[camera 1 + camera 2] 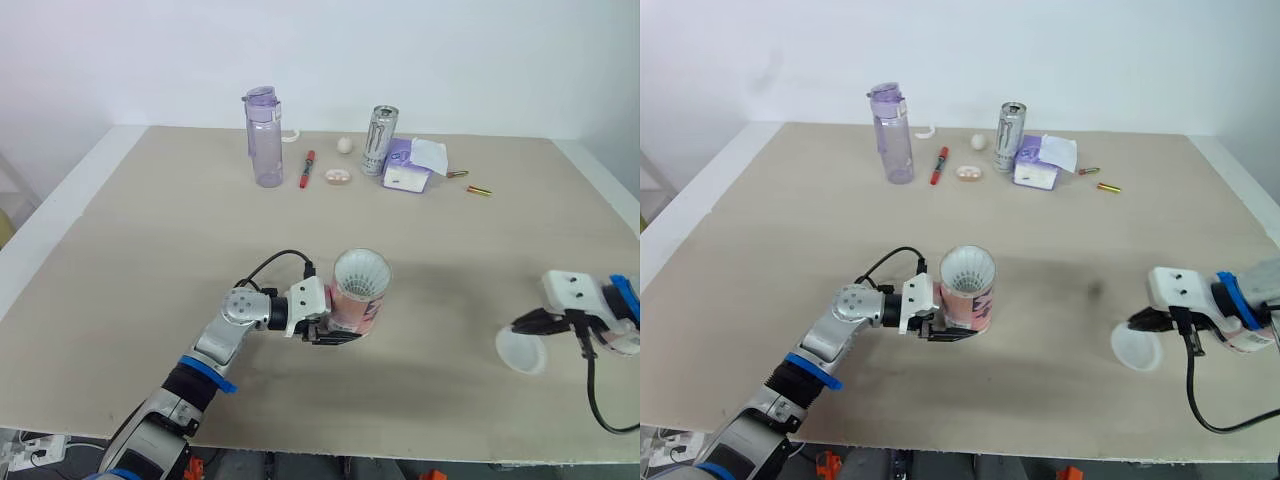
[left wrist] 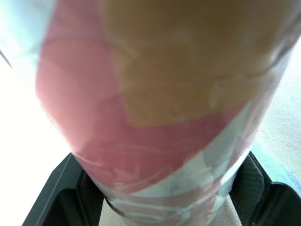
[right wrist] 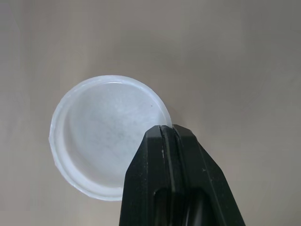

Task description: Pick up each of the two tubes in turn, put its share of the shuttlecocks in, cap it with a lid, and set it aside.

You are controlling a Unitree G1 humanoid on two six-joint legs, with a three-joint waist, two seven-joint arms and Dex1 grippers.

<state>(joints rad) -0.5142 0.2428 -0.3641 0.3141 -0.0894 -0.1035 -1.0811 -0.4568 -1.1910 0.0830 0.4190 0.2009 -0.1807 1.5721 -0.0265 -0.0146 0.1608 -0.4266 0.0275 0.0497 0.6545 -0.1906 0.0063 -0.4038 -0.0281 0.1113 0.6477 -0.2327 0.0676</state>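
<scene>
A pink and white tube (image 1: 357,305) stands upright on the table near the front middle. The white feathers of a shuttlecock (image 1: 361,272) show in its open top. My left gripper (image 1: 330,325) is shut on the tube low down, one black finger (image 2: 51,197) on each side of it. To the right, near the front edge, my right gripper (image 1: 535,323) is shut on the rim of a round translucent white lid (image 3: 103,136). The lid (image 1: 520,352) sits tilted at the table surface; I cannot tell whether it touches the table.
Along the back of the table stand a purple water bottle (image 1: 264,137), a red pen (image 1: 307,168), a silver can (image 1: 379,141), a purple and white packet (image 1: 413,165), a small white ball (image 1: 345,145) and two small metal pieces (image 1: 479,190). Bare tabletop (image 1: 450,280) lies between the grippers.
</scene>
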